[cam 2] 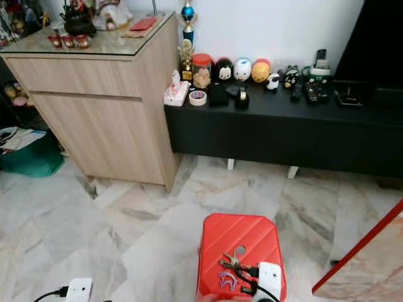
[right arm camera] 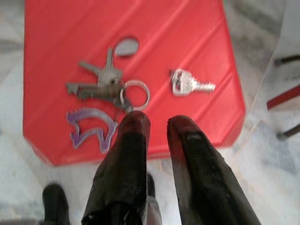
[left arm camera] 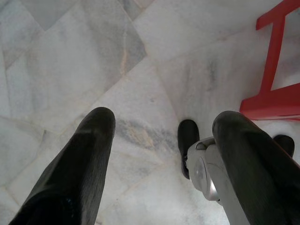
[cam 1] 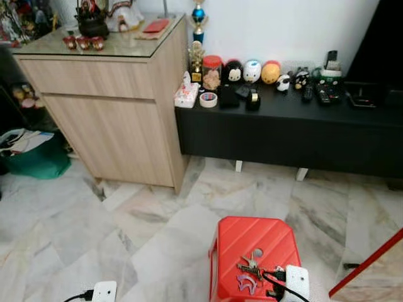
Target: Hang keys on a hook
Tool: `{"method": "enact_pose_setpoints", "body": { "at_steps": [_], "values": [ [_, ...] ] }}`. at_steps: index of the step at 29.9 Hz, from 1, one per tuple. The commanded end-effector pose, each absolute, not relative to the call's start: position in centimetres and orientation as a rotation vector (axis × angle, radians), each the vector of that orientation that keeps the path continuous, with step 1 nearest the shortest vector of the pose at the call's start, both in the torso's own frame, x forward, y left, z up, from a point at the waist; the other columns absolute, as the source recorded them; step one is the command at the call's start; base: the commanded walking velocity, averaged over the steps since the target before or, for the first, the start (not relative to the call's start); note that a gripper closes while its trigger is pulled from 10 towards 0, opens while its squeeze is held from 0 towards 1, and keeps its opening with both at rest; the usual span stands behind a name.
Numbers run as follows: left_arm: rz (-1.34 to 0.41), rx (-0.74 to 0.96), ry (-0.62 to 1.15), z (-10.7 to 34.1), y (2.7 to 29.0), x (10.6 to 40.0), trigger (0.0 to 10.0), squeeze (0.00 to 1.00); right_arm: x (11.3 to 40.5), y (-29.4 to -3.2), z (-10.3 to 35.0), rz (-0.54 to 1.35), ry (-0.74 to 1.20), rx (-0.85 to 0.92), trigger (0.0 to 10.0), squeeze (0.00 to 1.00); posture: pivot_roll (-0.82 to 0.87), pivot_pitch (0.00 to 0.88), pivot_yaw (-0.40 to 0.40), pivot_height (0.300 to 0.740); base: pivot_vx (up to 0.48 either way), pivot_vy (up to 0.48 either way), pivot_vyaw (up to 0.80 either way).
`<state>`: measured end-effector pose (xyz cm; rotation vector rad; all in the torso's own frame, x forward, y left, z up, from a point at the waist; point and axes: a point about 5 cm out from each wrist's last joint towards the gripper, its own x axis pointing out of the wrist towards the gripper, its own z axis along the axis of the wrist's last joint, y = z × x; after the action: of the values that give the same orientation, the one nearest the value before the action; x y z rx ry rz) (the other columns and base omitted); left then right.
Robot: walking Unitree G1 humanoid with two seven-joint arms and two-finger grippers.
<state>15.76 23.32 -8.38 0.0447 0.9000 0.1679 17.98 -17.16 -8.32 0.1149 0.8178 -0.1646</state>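
A bunch of keys (right arm camera: 105, 84) on a ring with a purple horse-shaped tag (right arm camera: 91, 129) lies on top of a red plastic stool (cam 1: 252, 242). A single silver key (right arm camera: 190, 84) lies apart beside it. My right gripper (right arm camera: 158, 123) hangs over the stool's near edge, just short of the key ring, its fingers a narrow gap apart with nothing between them. In the left eye view the keys (cam 1: 250, 267) sit beside that arm's white wrist. My left gripper (left arm camera: 164, 122) hangs open over the bare marble floor, left of the stool.
A light wooden cabinet (cam 1: 113, 113) stands at the left. A low black bench (cam 1: 283, 135) along the wall carries toys, tape and remotes. A green bag (cam 1: 34, 160) lies at the far left. A red bar (cam 1: 371, 264) slants at the right.
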Motion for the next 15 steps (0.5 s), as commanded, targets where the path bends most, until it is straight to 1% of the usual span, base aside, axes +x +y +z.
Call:
{"method": "enact_pose_setpoints", "body": {
  "at_steps": [1, 6, 10, 11, 12, 13, 14, 15],
  "values": [
    [0.191, 0.044, 0.910, -8.5, 23.8, 15.3, 10.0, 0.00, 18.1, -17.4, -8.1, -0.166, 0.771, 0.126, 10.0, 0.00, 0.00, 0.000, 0.008, 0.740, 0.000, 0.000, 0.00],
    [0.194, 0.046, 0.906, -8.5, 23.9, 15.2, 10.0, 0.00, 18.7, -17.2, -7.5, -0.094, 0.700, 0.092, 10.0, 0.00, -0.01, 0.000, 0.005, 0.740, 0.000, 0.000, 0.00],
    [0.208, 0.046, 0.888, -8.4, 24.0, 15.2, 10.0, 0.00, 18.7, -17.3, -7.3, -0.090, 0.664, 0.107, 10.0, 0.00, -0.01, 0.000, 0.000, 0.740, 0.000, 0.000, 0.00],
    [0.208, 0.054, 0.879, -8.3, 24.1, 15.3, 10.0, 0.00, 21.9, -17.1, -5.4, -0.076, 0.551, 0.087, 10.0, 0.00, -0.01, 0.000, 0.000, 0.740, 0.000, 0.000, 0.00],
    [0.208, 0.069, 0.861, -8.1, 24.2, 15.7, 10.0, 0.00, 26.0, -16.5, -2.2, -0.053, 0.388, 0.063, 10.0, 0.00, -0.01, 0.000, 0.000, 0.740, 0.000, 0.000, 0.00],
    [0.211, 0.071, 0.841, -7.8, 24.3, 16.0, 10.0, 0.00, 27.0, -16.3, -1.3, -0.044, 0.348, 0.055, 10.0, 0.00, -0.01, 0.000, 0.000, 0.740, 0.000, 0.000, 0.00],
    [0.211, 0.071, 0.841, -7.8, 24.3, 16.0, 10.0, 0.00, 27.0, -16.3, -1.3, -0.044, 0.348, 0.055, 10.0, 0.00, -0.01, 0.000, 0.000, 0.740, 0.000, 0.000, 0.00],
    [0.225, 0.066, 0.796, -7.3, 24.5, 16.9, 10.0, 0.00, 27.3, -16.0, -1.0, -0.031, 0.339, 0.049, 10.0, 0.00, -0.01, 0.000, -0.003, 0.740, 0.000, 0.000, 0.00]
  ]
}}
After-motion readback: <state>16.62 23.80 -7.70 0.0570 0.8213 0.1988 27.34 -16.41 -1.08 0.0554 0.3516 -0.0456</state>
